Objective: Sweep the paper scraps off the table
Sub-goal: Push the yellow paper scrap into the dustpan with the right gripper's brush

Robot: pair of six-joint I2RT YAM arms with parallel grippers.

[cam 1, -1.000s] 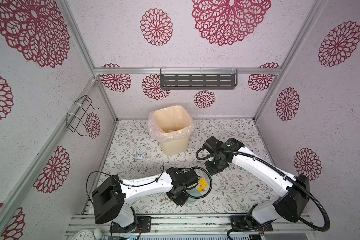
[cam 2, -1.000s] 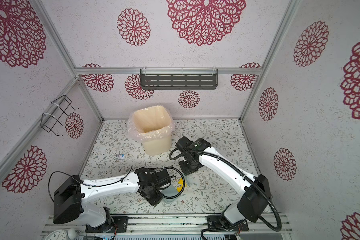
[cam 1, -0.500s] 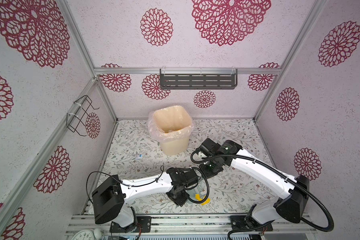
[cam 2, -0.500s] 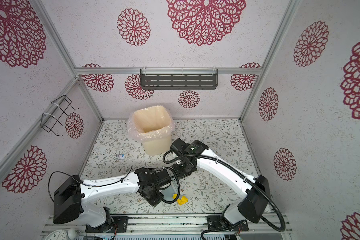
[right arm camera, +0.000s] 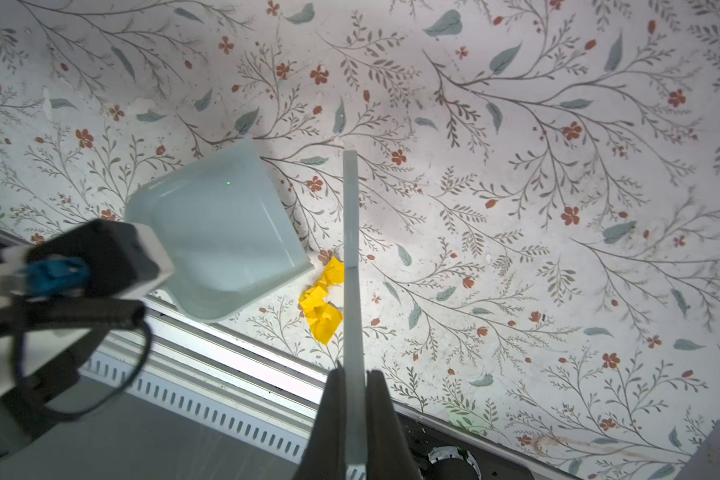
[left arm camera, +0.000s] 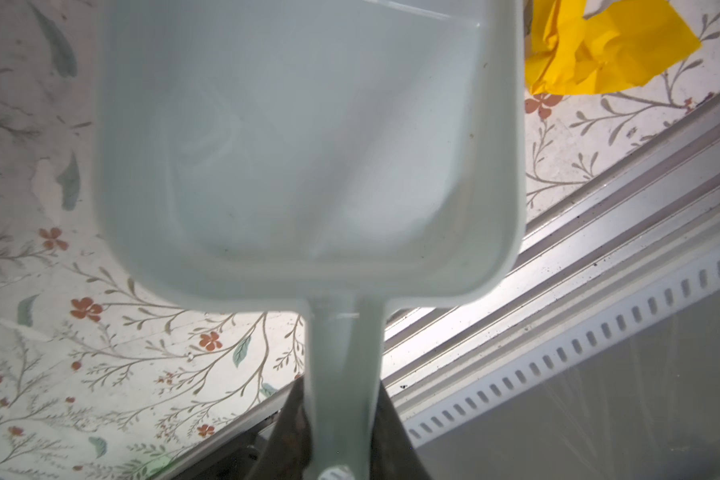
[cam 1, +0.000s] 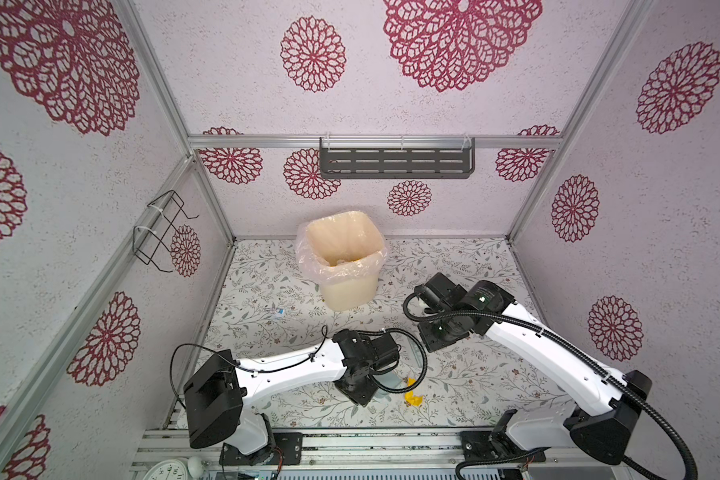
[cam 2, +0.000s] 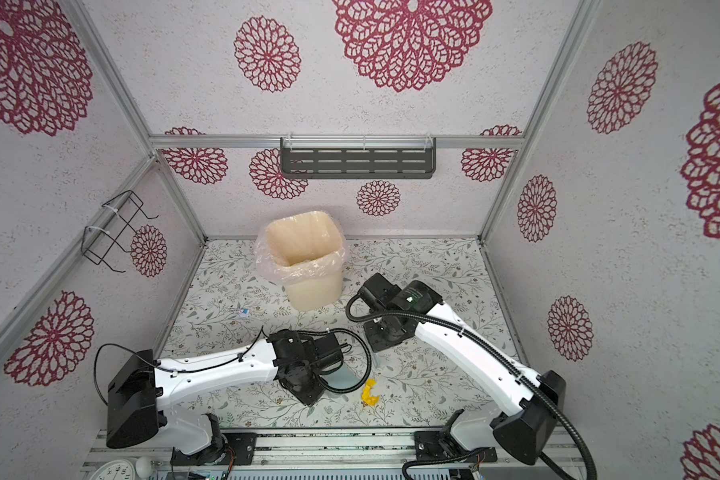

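Now your right gripper (right arm camera: 354, 399), pinching the brush (right arm camera: 351, 249), has swung back; the yellow paper scrap (cam 1: 413, 397) sits lower centre on the table (right arm camera: 516, 166), just outside the empty dustpan (left arm camera: 308, 145) your left gripper (left arm camera: 341, 415) clamps.

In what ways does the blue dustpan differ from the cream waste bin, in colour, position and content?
Colour: the dustpan is pale blue; the bin is cream, lined with a clear bag.
Support: the left gripper is shut on the dustpan's handle, near the table's front edge; the bin stands free and upright at the back.
Content: the dustpan is empty; the bin holds a few paper scraps at its bottom.
Both are open-topped.
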